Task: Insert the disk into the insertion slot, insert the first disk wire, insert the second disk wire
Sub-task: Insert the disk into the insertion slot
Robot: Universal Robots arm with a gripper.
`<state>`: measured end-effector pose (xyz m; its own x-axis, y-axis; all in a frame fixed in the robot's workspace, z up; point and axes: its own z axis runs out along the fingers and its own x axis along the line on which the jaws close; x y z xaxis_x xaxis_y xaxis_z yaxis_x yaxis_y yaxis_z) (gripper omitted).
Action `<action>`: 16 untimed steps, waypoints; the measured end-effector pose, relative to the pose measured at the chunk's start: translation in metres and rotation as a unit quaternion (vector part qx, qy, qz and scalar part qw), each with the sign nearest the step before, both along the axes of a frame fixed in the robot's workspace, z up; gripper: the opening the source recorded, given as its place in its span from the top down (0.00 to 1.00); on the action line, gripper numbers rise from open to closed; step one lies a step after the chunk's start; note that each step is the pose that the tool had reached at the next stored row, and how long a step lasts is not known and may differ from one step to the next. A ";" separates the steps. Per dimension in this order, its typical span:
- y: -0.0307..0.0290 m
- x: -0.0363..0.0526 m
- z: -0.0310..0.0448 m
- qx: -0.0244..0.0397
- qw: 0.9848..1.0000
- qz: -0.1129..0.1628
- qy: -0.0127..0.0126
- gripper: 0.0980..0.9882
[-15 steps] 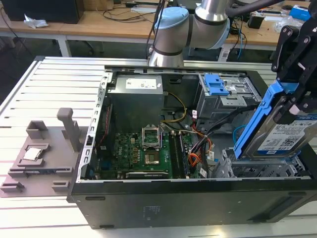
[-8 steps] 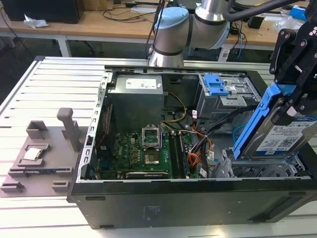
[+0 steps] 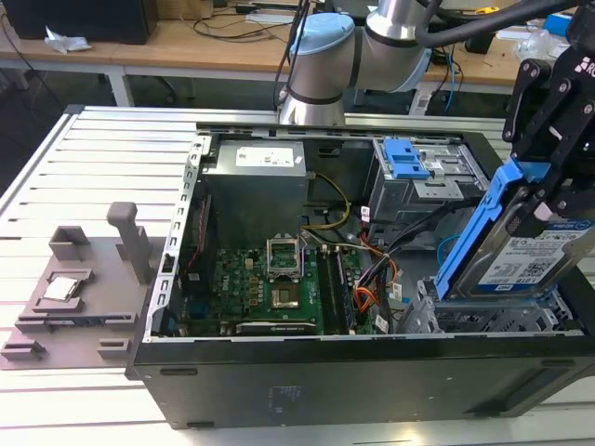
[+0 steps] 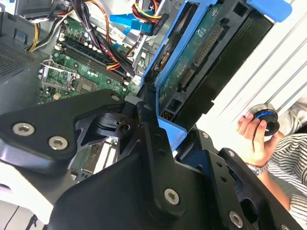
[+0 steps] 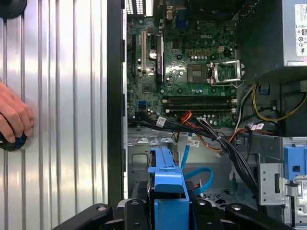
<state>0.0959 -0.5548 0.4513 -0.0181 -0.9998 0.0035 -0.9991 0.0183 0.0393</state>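
Pincer (image 3: 544, 190) clamped on the disk (image 3: 525, 258), we hold it tilted above the insertion slot (image 3: 429, 314). We judge it needs levelling with the bay, clear of the cables (image 3: 372, 274).

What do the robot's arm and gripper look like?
The arm has silver metal tubes and rounded joints with light-blue caps; a thick black cable runs along it. The gripper is black, with white lettering on its body. In the second wrist view its flat, angular links carry round silver screws.
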 end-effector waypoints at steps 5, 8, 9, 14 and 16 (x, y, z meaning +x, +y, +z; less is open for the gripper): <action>0.0088 -0.0009 -0.0049 0.000 1.000 0.000 0.000 0.70; 0.0089 -0.0016 -0.0075 0.000 1.000 0.000 0.000 0.70; 0.0089 -0.0017 -0.0083 0.000 1.000 0.000 0.000 0.70; 0.0097 -0.0018 -0.0121 0.000 1.000 0.000 0.000 0.70; 0.0100 -0.0018 -0.0144 0.000 1.000 0.000 0.000 0.70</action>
<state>0.0942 -0.5448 0.4370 -0.0181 -0.9998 0.0035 -0.9991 0.0182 0.0393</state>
